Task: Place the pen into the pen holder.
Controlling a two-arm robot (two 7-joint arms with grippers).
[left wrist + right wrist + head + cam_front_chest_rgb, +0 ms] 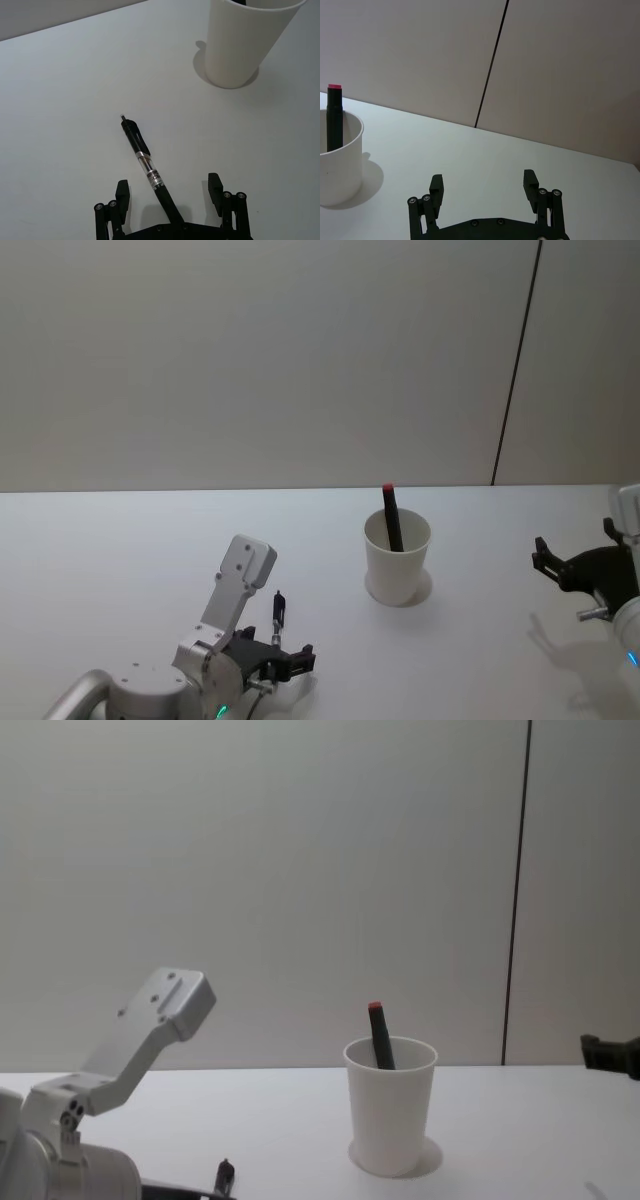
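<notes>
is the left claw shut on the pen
No, the left claw stands wide open, and the pen lies in the gap, touched on neither side.

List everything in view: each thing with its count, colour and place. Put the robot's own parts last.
pen: one, black with a clear middle section, lying on the table to the left of the cup, nearer the robot
pen holder: one, white paper cup, upright near the middle of the table
marker: one, black with a red end, leaning inside the cup
table: one, white, under everything
wall: grey, behind the table, with a dark vertical seam on the right
left gripper: one, black, open, a finger on either side of the pen's near end
right gripper: one, black, open, off to the right of the cup
</notes>
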